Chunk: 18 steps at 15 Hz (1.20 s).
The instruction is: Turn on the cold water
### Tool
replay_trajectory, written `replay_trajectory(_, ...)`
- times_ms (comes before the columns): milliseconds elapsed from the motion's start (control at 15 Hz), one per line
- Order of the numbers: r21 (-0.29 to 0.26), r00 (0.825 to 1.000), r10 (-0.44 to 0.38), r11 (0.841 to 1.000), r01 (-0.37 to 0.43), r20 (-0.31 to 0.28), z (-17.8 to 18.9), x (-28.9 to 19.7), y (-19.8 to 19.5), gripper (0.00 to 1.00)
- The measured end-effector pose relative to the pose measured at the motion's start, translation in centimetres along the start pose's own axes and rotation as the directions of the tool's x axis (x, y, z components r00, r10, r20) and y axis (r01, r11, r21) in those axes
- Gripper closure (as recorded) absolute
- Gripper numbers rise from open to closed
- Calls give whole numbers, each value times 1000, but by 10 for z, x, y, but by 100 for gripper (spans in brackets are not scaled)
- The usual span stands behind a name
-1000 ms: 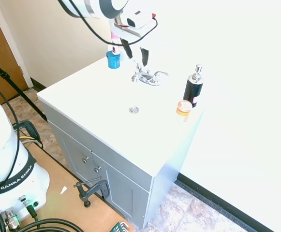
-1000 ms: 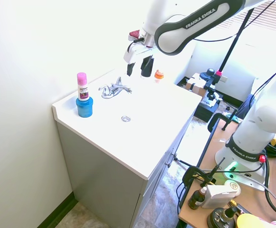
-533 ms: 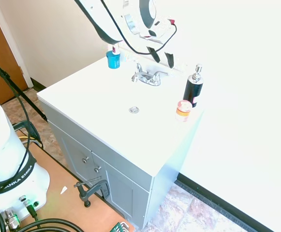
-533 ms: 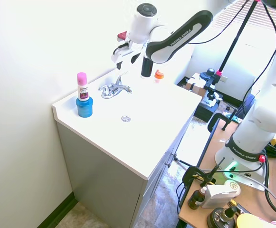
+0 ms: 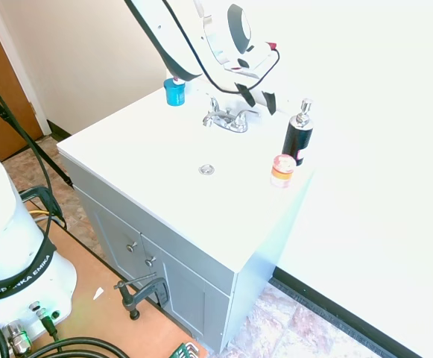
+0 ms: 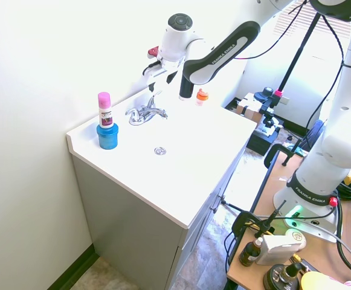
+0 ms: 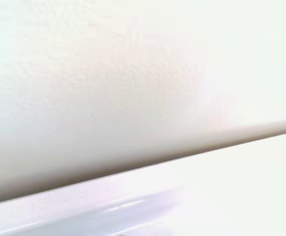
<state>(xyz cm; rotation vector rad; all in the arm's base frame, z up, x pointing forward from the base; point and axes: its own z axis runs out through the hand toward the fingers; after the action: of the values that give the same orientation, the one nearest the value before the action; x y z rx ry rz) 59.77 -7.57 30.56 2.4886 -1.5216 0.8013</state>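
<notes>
Now faucet (image 5: 226,119) spout points toward drain (image 5: 206,170); fingers (image 5: 247,98) spread above.

Black pump bottle (image 5: 298,137), blue cup (image 5: 174,92)

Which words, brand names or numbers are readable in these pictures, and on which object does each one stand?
"FRANKA EMIKA" on the raised arm link, second exterior view.
"FRANKA EMIKA" on the black band of the arm base, second exterior view.
"FRANKA EMIKA", a cable crossing the first "A", on the black band of the arm base, first exterior view.
Label on the pink-capped bottle: too small to read.
Label on the orange-lidded jar: too blurred to read.
Wrist view: no text.
</notes>
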Motion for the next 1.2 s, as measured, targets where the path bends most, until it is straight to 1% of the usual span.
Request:
replay_trajectory(200,-36,1000,6,999,-6,2,6,0,5,0)
replay_trajectory(400,-58,1000,23,998,-22,19,7,2,6,0)
replay_trajectory(600,-98,999,18,995,-13,51,8,2,8,0)
replay_trajectory(933,-164,992,-5,986,26,124,2,-8,12,0)
replay_trajectory(1200,-175,991,22,985,2,135,-4,-9,22,0)
